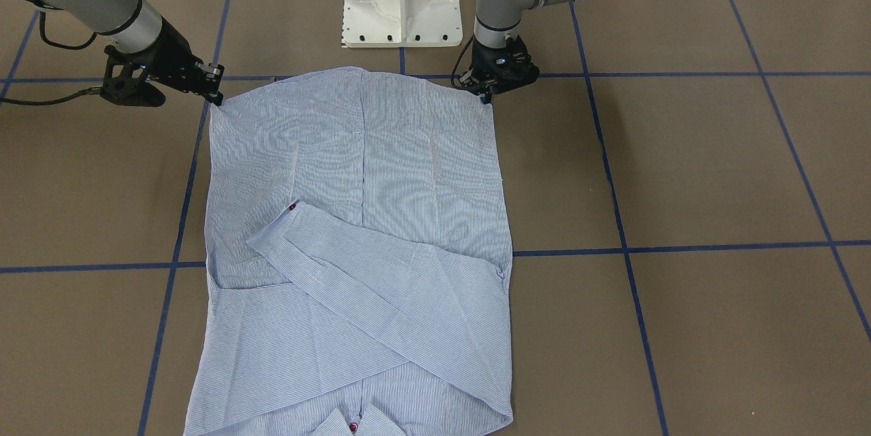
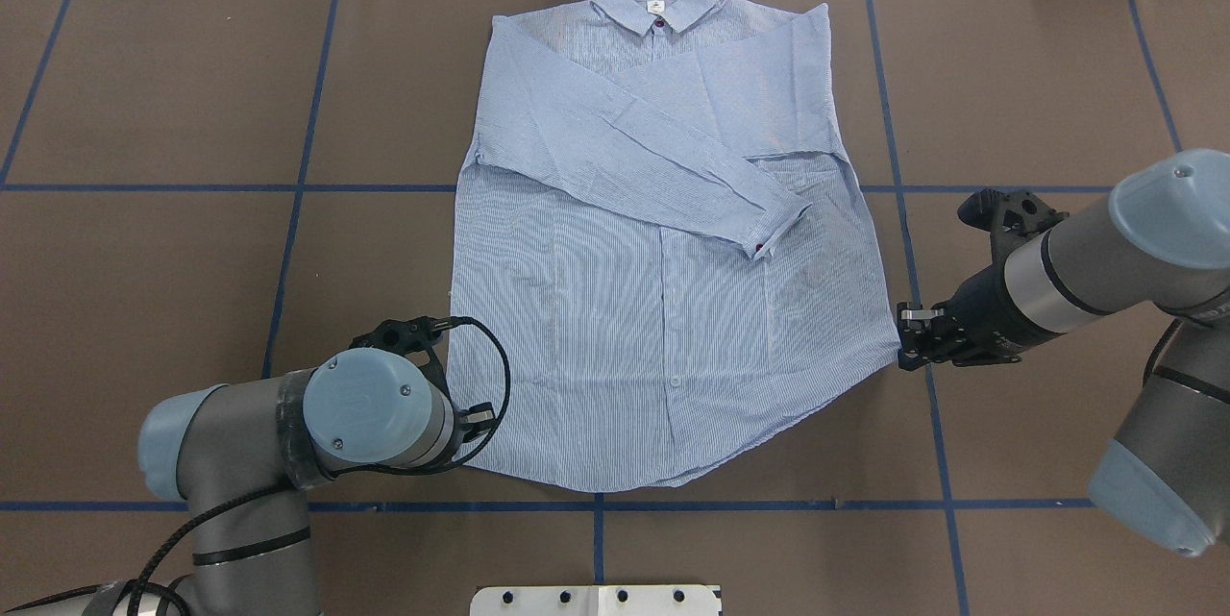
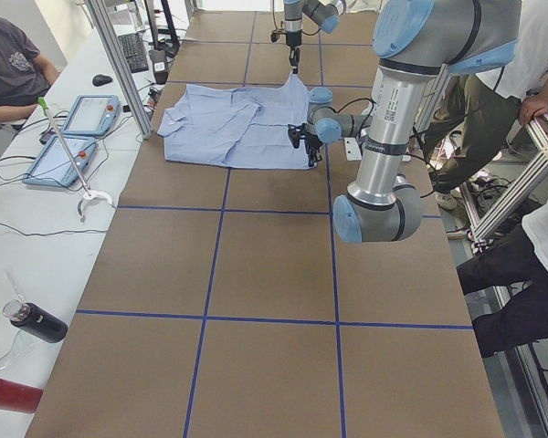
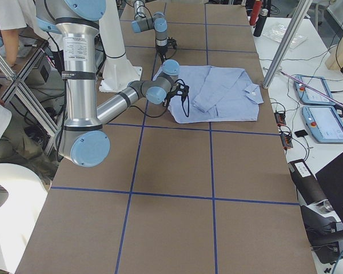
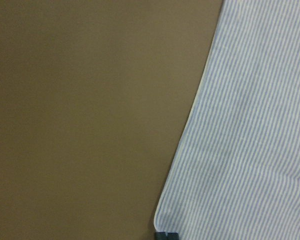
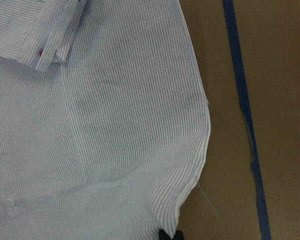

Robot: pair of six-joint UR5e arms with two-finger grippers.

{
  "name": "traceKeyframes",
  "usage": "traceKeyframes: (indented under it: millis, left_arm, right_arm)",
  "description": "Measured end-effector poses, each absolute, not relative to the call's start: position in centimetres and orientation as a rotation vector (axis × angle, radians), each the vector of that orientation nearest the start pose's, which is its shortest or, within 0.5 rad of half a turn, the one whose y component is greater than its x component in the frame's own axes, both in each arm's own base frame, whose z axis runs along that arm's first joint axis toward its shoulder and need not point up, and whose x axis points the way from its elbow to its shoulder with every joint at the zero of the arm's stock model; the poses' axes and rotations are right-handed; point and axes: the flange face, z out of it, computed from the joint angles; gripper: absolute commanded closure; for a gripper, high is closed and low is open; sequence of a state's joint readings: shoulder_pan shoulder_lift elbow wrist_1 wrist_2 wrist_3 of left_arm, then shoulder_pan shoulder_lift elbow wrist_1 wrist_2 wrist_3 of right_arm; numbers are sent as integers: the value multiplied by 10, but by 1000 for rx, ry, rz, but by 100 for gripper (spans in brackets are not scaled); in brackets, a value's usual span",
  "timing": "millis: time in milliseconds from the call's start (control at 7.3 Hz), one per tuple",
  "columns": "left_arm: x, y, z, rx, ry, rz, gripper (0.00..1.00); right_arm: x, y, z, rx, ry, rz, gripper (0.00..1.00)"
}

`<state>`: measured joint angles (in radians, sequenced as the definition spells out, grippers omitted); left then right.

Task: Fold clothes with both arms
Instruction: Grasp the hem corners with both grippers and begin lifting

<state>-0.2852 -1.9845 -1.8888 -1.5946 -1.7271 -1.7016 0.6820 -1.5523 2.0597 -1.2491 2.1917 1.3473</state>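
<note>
left fingers (image 1: 486,95), hidden overhead, show frontally at shirt (image 1: 381,171) corner.

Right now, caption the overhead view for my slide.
Left gripper and right gripper at the striped shirt's hem corners, a sleeve folded across its front.

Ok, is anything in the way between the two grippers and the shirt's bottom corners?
Nothing visible. The left gripper and right gripper each sit right at a hem corner of the shirt, with only bare table around them.
</note>
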Motion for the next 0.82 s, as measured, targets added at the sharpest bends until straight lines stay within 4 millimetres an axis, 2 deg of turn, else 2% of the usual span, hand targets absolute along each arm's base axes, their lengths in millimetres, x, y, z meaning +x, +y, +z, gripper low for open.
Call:
traceKeyframes:
  millis: [822]
  left_arm:
    - [515, -282, 273, -90, 774, -353, 100]
  right_arm:
    - [-323, -359, 376, -173, -980, 160, 100]
